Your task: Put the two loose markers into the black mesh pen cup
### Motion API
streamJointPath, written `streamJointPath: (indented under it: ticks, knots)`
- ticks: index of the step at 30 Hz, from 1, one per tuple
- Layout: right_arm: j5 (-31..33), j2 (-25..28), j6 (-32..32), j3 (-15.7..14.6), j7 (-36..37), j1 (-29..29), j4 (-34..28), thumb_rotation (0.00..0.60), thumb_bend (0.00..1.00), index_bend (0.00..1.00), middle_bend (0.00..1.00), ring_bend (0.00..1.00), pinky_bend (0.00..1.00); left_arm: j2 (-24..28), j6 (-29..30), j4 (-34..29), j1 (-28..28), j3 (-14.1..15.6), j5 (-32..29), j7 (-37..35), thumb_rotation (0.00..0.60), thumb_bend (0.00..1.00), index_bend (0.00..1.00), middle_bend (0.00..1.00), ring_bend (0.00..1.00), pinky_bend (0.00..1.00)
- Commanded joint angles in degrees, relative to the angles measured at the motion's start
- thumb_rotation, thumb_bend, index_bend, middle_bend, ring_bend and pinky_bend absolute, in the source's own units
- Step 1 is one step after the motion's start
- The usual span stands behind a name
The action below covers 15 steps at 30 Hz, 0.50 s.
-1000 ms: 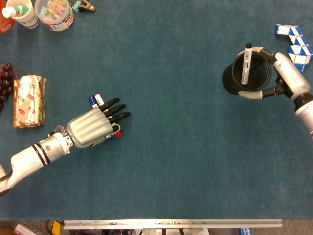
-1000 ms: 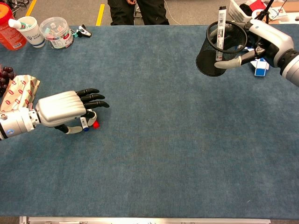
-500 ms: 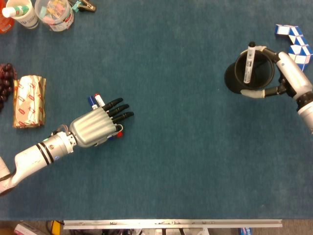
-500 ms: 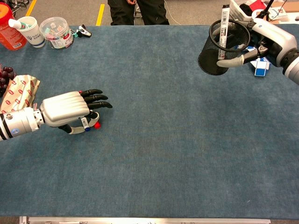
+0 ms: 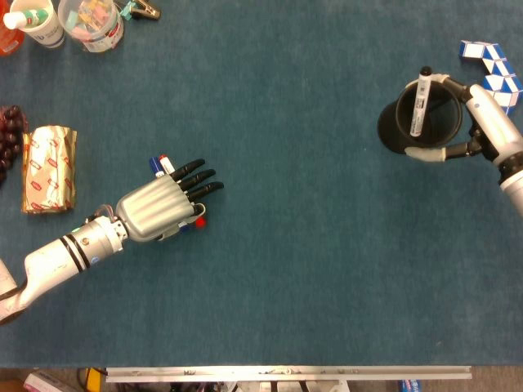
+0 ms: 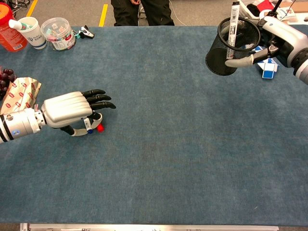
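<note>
My left hand (image 5: 155,212) lies low over a white marker (image 5: 161,168) with a blue cap (image 5: 198,221), fingers stretched out, thumb curled beneath. In the chest view the marker (image 6: 92,129) sits pinched between the thumb and fingers under my left hand (image 6: 67,109). At the far right my right hand (image 5: 490,122) grips the black mesh pen cup (image 5: 400,135), thumb across its near side. A black-and-white marker (image 5: 420,102) stands inside. The chest view shows the same cup (image 6: 221,57) tilted in my right hand (image 6: 279,33), with the marker (image 6: 234,21) sticking out of the top.
A blue-and-white twist puzzle (image 5: 492,69) lies just behind the right hand. At the left are a gold-wrapped pack (image 5: 49,167) and grapes (image 5: 8,139). A white cup (image 5: 37,20), a clear tub (image 5: 91,23) and an orange bottle (image 6: 9,33) stand far left. A metal rail (image 5: 286,373) edges the front.
The right hand has carried the pen cup, with the marker inside, slightly rightward and away. The left hand has shifted a little to the right over its marker.
</note>
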Motion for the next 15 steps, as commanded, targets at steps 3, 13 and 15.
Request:
streamJointPath:
  ticks: [3,13,15]
  knots:
    - [-0.3,-0.2,0.1,0.0,0.0,0.1,-0.1,0.6,0.26,0.42,0.41,0.31,0.26,1.5,0.7,-2.1,0.1,-0.3,-0.7,-0.6,0.6,0.3,0.57,0.11,0.05,0.0]
    - [-1.3,-2.0,0.0,-0.1,-0.7,1.0,-0.3,0.6,0.26,0.42,0.41,0.31,0.26,7.4,2.4,-11.6,-0.1,-3.0,-4.0,-3.8,0.6,0.3,0.57,0.12,0.05,0.0]
    - [-1.4,-2.6,-0.1,0.0,-0.9,1.4,-0.3,0.6,0.26,0.42,0.41,0.31,0.26,8.8,2.4,-14.2,-0.3,-4.0,-5.3,-5.2,0.6,0.3,0.57,0.13,0.05,0.0]
